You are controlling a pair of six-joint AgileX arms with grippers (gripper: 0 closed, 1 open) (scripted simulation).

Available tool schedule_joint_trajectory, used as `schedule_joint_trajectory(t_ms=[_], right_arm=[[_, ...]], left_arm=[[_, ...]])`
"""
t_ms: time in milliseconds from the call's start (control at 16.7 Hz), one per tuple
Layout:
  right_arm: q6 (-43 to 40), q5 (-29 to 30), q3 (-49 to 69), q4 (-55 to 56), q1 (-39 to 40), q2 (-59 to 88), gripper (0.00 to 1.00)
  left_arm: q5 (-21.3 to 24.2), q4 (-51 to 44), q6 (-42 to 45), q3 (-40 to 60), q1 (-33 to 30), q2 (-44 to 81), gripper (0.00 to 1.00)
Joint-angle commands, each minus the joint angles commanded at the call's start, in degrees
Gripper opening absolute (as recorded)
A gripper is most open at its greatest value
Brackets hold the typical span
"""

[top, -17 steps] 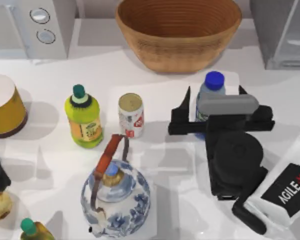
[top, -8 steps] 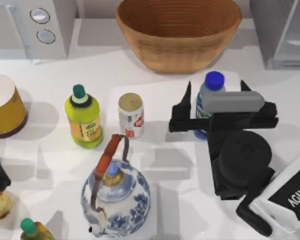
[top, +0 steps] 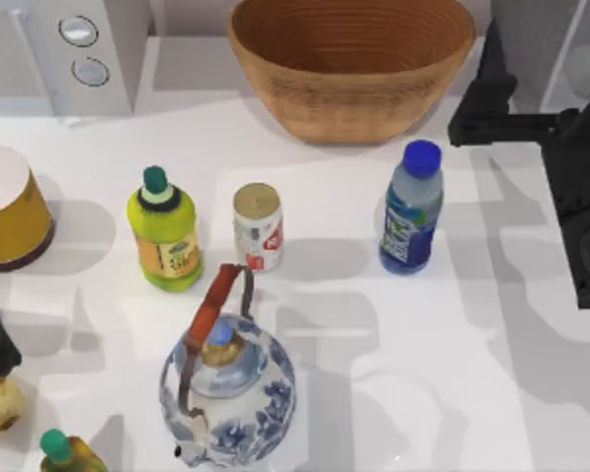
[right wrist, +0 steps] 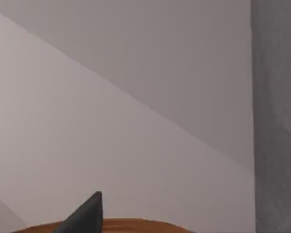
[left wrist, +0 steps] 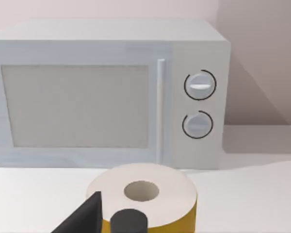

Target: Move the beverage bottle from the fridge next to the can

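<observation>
A: Bright, even light across the white table [top: 374, 393], no glare anywhere.

B: Soft grey shadows trail toward three o'clock from the can [top: 258, 226] and the beverage bottle [top: 410, 211]; the light sits around nine o'clock.

A: Both wrist views are evenly lit too.

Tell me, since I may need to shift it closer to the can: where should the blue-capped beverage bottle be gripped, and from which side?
Grip the beverage bottle around its labelled body, below the cap, probably coming from the table's right. It stands upright, its round body suits two fingers, and the right gripper is nearest on that side. The can stands apart on its left.
</observation>
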Motion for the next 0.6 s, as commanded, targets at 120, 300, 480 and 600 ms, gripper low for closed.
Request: schedule_joint_trajectory(t_ms=[120, 300, 480, 600], right_arm=[[-0.3, -4.8, -2.9, -8.4, -4.8, -12.1, 1.00], [-0.6, -11.7, -8.3, -22.2, -12.2, -31.0, 1.00], [-0.6, -18.0, -14.6, -36.3, -19.3, -48.9, 1.00], [-0.4, -21.5, -18.7, -45.1, -23.5, -59.6, 1.00]], left_arm=[[0.0, 0.0, 0.0, 0.0, 0.0, 0.0, 1.00], [0.0, 0.0, 0.0, 0.0, 0.0, 0.0, 1.00], [0.0, 0.0, 0.0, 0.0, 0.0, 0.0, 1.00], [0.0, 0.0, 0.0, 0.0, 0.0, 0.0, 1.00]])
